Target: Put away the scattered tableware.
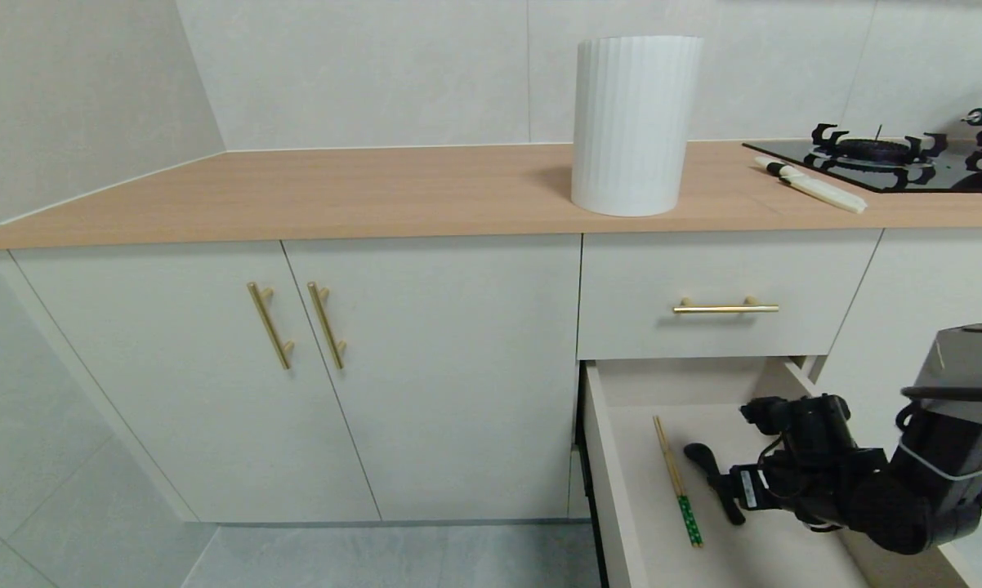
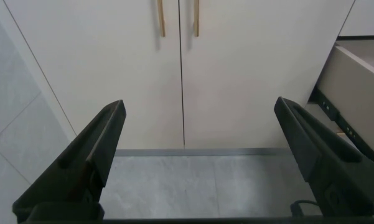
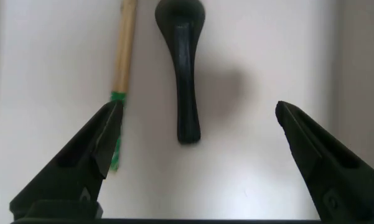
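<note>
Over the open drawer (image 1: 609,490), low on the robot's right, the right arm reaches in from the right with its wrist bent down, so the right gripper (image 1: 748,445) hangs just above the drawer floor. Its fingers (image 3: 93,149) are spread wide and hold nothing. A black spoon (image 3: 187,74) lies flat on the drawer floor, in line with the gap between them. A pair of chopsticks (image 1: 676,482) with green ends lies just beside the spoon, on the side toward the drawer's left wall, roughly parallel to it and apart from it.

Above the open drawer sits a shut drawer (image 1: 720,286) with a brass handle, and to its left two cabinet doors (image 1: 434,376) are closed. On the counter (image 1: 377,192) stand a white ribbed canister (image 1: 631,126) and, farther right, a hob (image 1: 883,159) with a pale long utensil (image 1: 810,184) lying at its near edge.

From the left wrist, the left gripper (image 2: 200,106) is seen held low, facing the cabinet doors and the tiled floor (image 2: 187,186), its fingers likewise wide and empty, with the open drawer's side at the frame edge. From the right wrist, the spoon's bowl points away from the gripper.
</note>
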Robot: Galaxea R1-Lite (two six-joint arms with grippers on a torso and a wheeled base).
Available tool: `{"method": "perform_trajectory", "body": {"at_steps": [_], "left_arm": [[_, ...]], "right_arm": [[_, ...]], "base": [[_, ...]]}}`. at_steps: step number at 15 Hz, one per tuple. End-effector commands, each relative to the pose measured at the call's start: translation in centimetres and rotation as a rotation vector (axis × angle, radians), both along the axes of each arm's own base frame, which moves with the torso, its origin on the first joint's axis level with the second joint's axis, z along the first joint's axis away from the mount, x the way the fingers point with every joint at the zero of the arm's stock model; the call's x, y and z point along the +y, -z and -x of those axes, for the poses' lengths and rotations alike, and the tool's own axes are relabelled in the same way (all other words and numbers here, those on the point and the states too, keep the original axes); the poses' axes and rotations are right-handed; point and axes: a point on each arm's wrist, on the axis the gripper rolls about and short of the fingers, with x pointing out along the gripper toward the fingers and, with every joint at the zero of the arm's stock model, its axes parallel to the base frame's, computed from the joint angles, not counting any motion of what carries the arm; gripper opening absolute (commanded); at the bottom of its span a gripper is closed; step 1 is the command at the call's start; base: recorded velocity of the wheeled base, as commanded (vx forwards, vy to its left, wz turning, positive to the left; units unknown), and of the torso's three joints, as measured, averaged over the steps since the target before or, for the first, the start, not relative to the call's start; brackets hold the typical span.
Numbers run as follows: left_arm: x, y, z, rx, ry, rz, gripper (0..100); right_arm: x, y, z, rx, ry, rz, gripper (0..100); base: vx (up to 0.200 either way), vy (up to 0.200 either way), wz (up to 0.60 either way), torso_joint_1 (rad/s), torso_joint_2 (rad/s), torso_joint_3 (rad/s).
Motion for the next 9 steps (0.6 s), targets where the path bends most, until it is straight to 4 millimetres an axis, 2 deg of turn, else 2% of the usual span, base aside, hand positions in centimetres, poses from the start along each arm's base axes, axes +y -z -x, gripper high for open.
{"method": "perform_trajectory", "body": {"at_steps": [1,4,5,6,9], "left_arm": [[0.0,0.0,0.0,0.000,0.000,0.000,100],[0.0,0.0,0.0,0.000,0.000,0.000,100],[0.0,0.0,0.0,0.000,0.000,0.000,100],[0.0,0.0,0.0,0.000,0.000,0.000,100],[0.0,0.0,0.0,0.000,0.000,-0.001,100]], "right_arm": [[-0.5,-7.4,2.6,-0.100,0.015,-0.038,100],[-1.1,-10.7,6.6,-0.088,0.017,-0.091,100],[-1.1,-11.0,6.9,-0.092,0.014,-0.094,100],[-1.4,-12.1,8.1,-0.100,0.008,-0.098,100],[-1.0,-14.4,10.4,-0.109,-0.038,-0.099,100]], "base": [[0.000,0.000,0.00,0.000,0.00,0.000],[0.000,0.000,0.00,0.000,0.00,0.000],[0.000,0.000,0.00,0.000,0.00,0.000],[0.000,0.000,0.00,0.000,0.00,0.000],[0.000,0.000,0.00,0.000,0.00,0.000]]}}
